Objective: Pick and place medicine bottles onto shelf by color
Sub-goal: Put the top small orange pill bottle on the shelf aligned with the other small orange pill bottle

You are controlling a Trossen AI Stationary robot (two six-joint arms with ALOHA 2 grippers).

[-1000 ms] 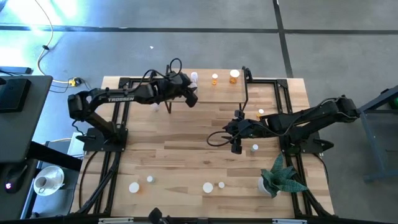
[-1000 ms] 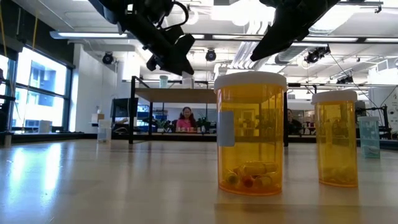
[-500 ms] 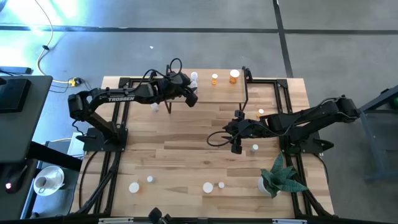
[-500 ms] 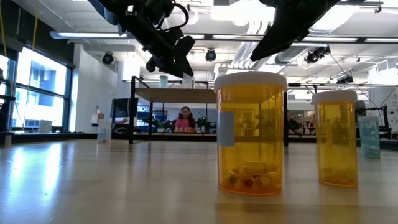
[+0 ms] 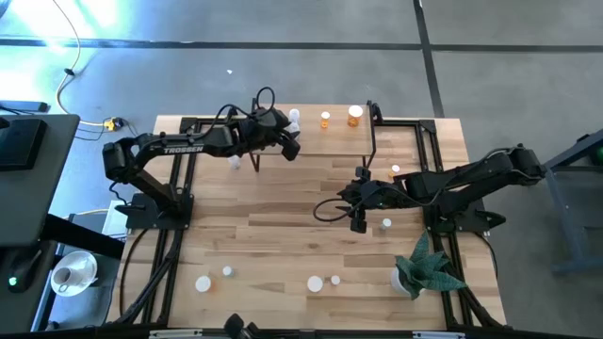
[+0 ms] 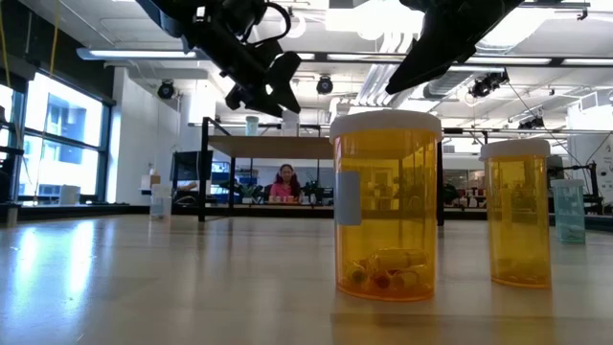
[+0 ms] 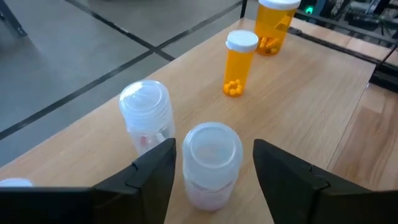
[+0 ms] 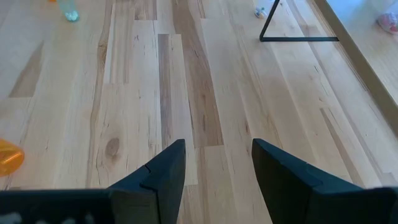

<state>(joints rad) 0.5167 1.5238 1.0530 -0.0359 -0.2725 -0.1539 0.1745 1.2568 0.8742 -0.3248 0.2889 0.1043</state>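
Left wrist view: left gripper [image 7: 214, 165] parted around whitish bottle [image 7: 212, 163] set on shelf [image 7: 298, 118], second whitish bottle [image 7: 147, 121] just beside. Risk judged: finger clipped on withdrawal, either bottle toppled. Right gripper [image 8: 216, 163] parted, empty, over table [image 8: 155, 93].

Left arm stretched from base at 9 o'clock toward 12 o'clock edge of table; left gripper [image 5: 291, 143] raised, fingers [image 7: 149, 171] parted, nothing clamped. Right arm reached from 3 o'clock base toward table centre; right gripper [image 5: 358, 218] held high, fingers [image 8: 163, 171] spread apart, nothing gripped.
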